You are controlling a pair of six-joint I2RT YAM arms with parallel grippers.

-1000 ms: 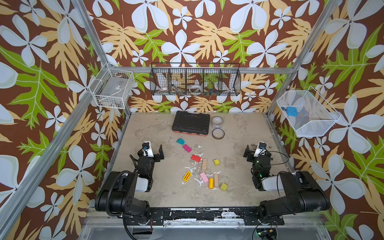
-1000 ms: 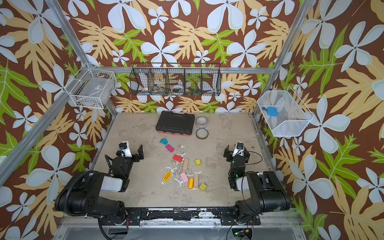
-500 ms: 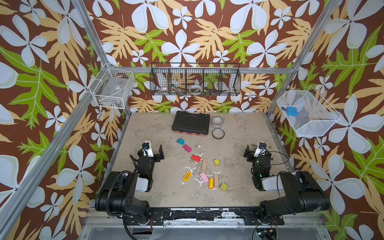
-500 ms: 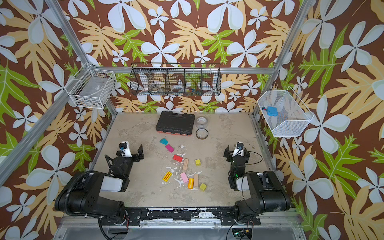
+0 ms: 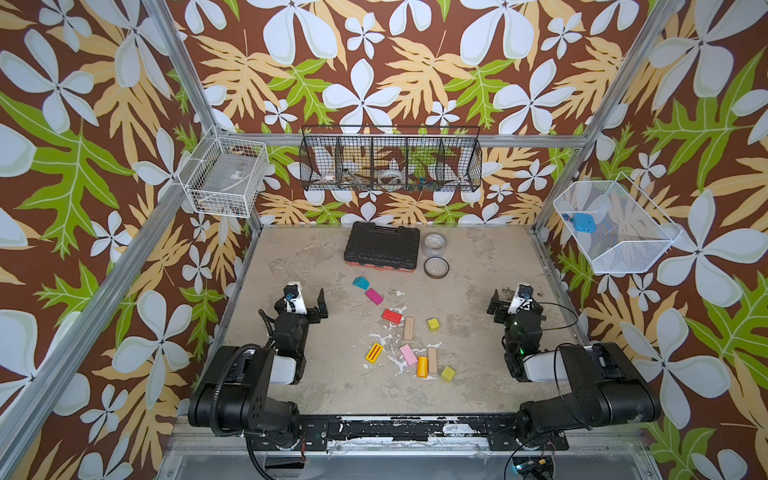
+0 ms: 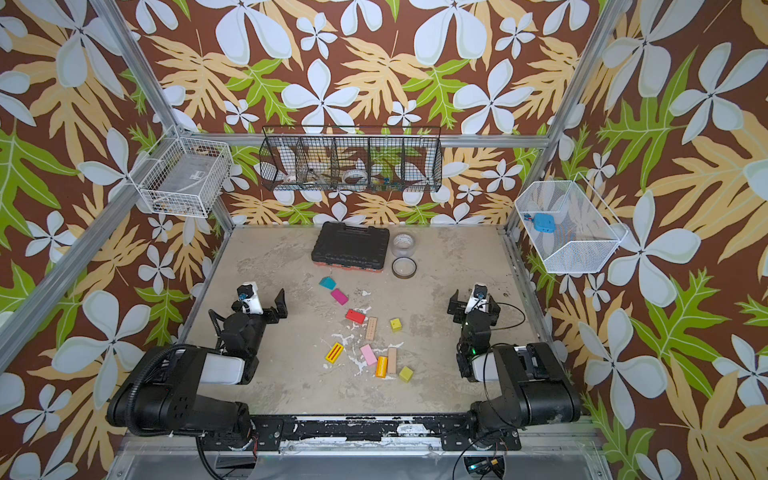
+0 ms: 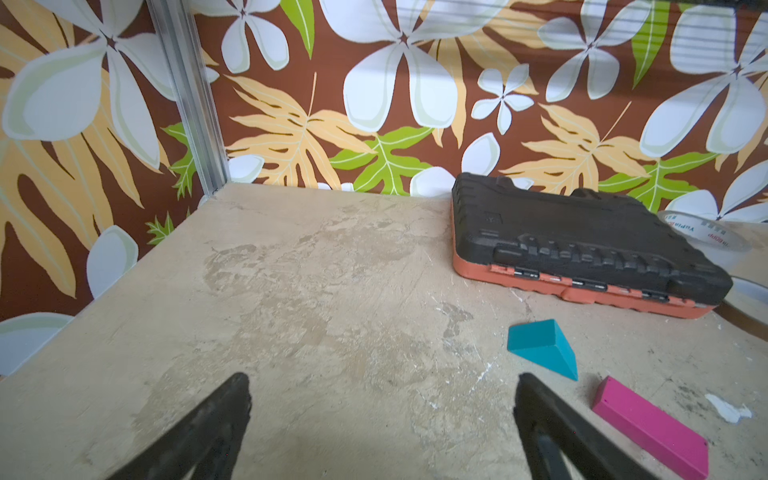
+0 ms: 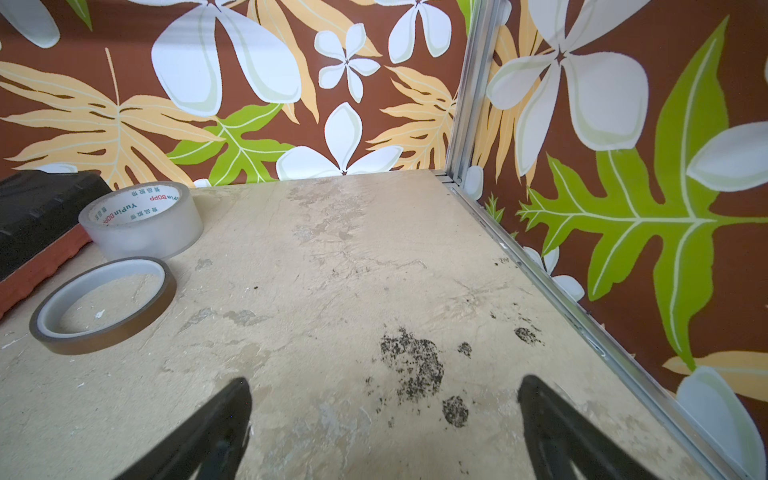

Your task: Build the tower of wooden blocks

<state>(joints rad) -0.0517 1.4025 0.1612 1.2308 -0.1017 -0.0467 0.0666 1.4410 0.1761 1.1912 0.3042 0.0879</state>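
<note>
The wood blocks [image 5: 392, 316] lie loose and flat down the middle of the bench [image 5: 332, 386]. They run from the teal wedge [image 5: 361, 283] at the far end to a yellow-green cube [image 5: 448, 374] at the near end, and none is stacked on another.

Judged step: start of the build, first pick pending. The next move calls for an inward reach to a plain wood bar [image 5: 409, 327] to serve as the base.

The left gripper [image 7: 382, 384] and right gripper [image 8: 384, 384] sit low over the bench, well apart from the blocks on opposite sides. Their jaws are spread fully and hold nothing. Both arms are folded back, pointing toward the far wall.
</note>
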